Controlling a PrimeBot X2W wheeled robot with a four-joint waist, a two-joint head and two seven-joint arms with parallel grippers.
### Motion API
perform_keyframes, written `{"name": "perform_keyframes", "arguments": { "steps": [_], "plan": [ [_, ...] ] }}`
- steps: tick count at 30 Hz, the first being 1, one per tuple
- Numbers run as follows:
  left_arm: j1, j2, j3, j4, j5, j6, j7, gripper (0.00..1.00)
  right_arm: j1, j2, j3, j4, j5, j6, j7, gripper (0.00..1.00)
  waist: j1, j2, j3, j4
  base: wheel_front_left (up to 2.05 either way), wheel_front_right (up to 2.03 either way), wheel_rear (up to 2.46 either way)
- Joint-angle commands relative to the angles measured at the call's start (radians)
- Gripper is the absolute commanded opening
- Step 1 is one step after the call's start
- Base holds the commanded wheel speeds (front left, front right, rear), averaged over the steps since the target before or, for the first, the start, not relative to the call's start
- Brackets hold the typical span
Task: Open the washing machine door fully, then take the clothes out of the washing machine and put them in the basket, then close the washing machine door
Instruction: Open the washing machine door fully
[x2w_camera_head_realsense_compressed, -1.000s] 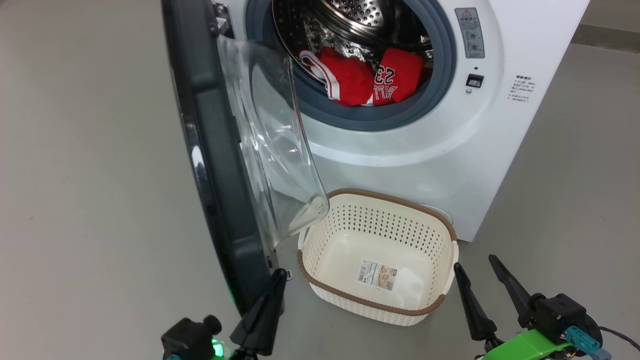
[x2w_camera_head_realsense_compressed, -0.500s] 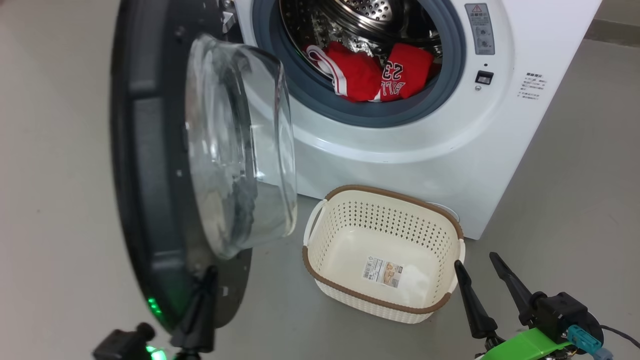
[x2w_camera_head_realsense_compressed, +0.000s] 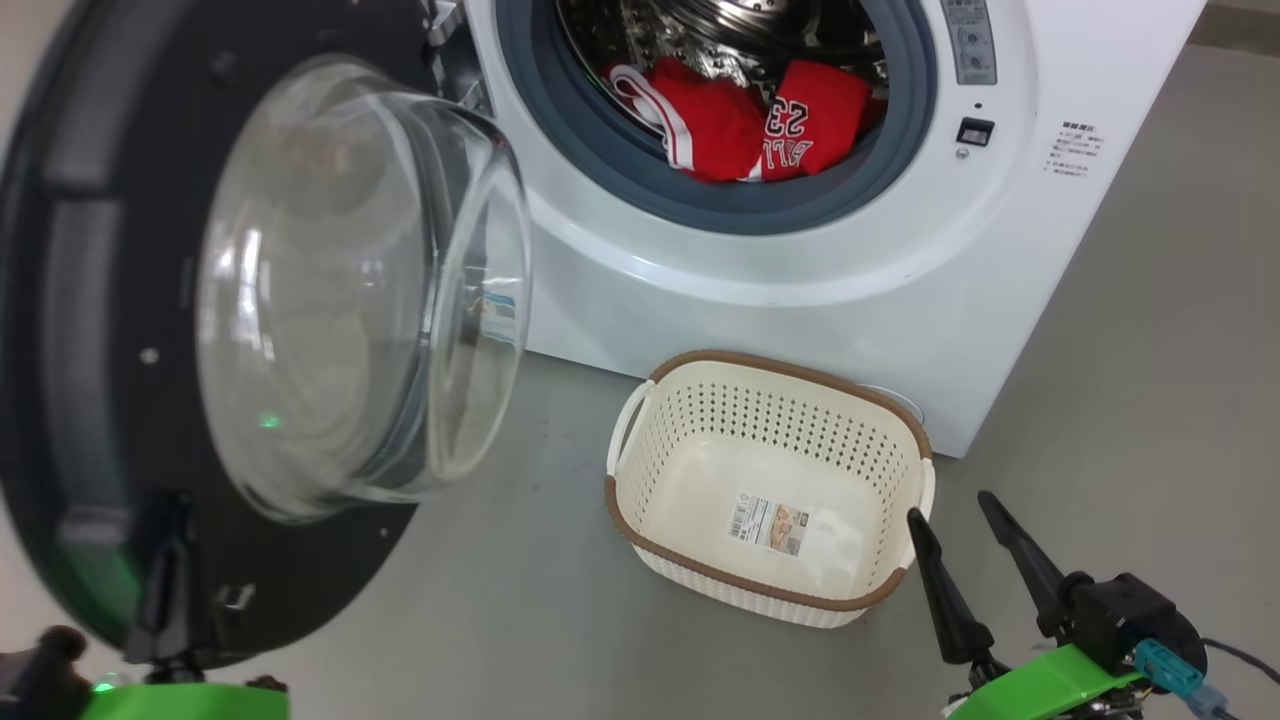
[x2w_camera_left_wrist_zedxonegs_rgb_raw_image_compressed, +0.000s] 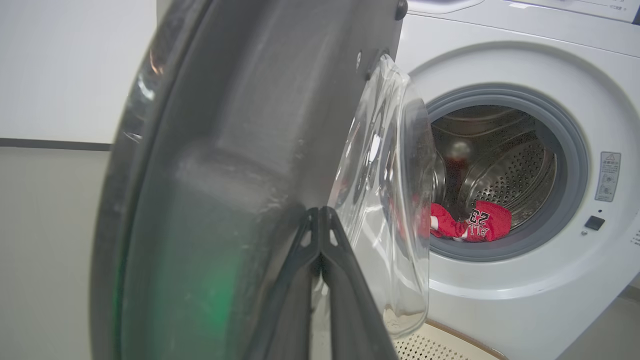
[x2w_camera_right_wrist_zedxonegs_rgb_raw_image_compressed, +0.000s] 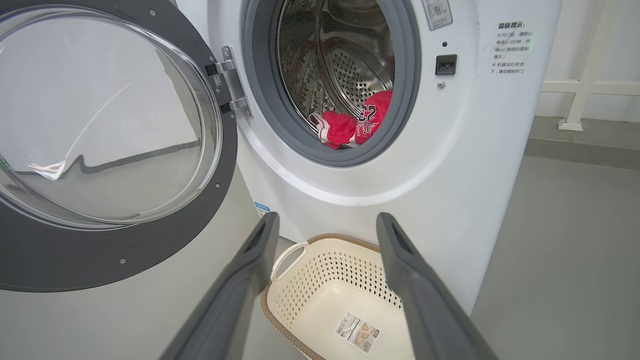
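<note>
My left gripper has its fingers pressed together at the black rim of the washing machine door, one big, hard, heavy thing. My right gripper is spread wide, holding nothing. One empty basket sits by the one washing machine. Down in its drum lie the clothes, two red bunches I think, soft and light, best pinched at a fold

A bare, lab-like laundry room: a large white boxy front-loading washing machine stands on a smooth grey floor, with a plain white wall at upper left.
</note>
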Motion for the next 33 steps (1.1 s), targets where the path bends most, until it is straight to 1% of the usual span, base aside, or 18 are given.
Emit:
{"name": "perform_keyframes", "arguments": {
  "steps": [1,8,14,24,28,33],
  "plan": [
    [-0.039,0.022,0.063,-0.014,0.012,0.000,-0.006,0.00,-0.042,-0.008,0.027,-0.029,-0.015,0.007,-0.006,1.00,0.0000,-0.0001,0.008,-0.005,0.00,0.00,0.00],
    [-0.119,0.023,0.195,0.047,0.050,-0.004,-0.006,0.00,-0.060,-0.013,0.023,-0.031,-0.022,0.007,-0.006,1.00,0.0000,-0.0001,0.039,-0.018,0.00,0.00,0.00],
    [-0.183,0.053,0.276,0.101,0.071,-0.005,-0.006,0.00,-0.073,-0.017,0.024,-0.030,-0.026,0.007,-0.006,1.00,0.0000,-0.0001,0.059,-0.030,0.00,0.00,0.00],
    [-0.260,0.115,0.367,0.195,0.067,-0.005,-0.006,0.00,-0.089,-0.020,0.027,-0.031,-0.035,0.007,-0.006,1.00,0.0000,-0.0001,0.090,-0.044,0.00,0.00,0.00],
    [-0.285,0.160,0.379,0.249,0.055,-0.005,-0.006,0.00,-0.095,-0.021,0.030,-0.031,-0.038,0.007,-0.006,1.00,0.0000,-0.0001,0.102,-0.048,0.00,0.00,0.00],
    [-0.325,0.197,0.395,0.314,0.056,-0.005,-0.006,0.00,-0.102,-0.023,0.032,-0.032,-0.041,0.007,-0.006,1.00,0.0000,-0.0001,0.116,-0.054,0.00,0.00,0.00]
  ]
}}
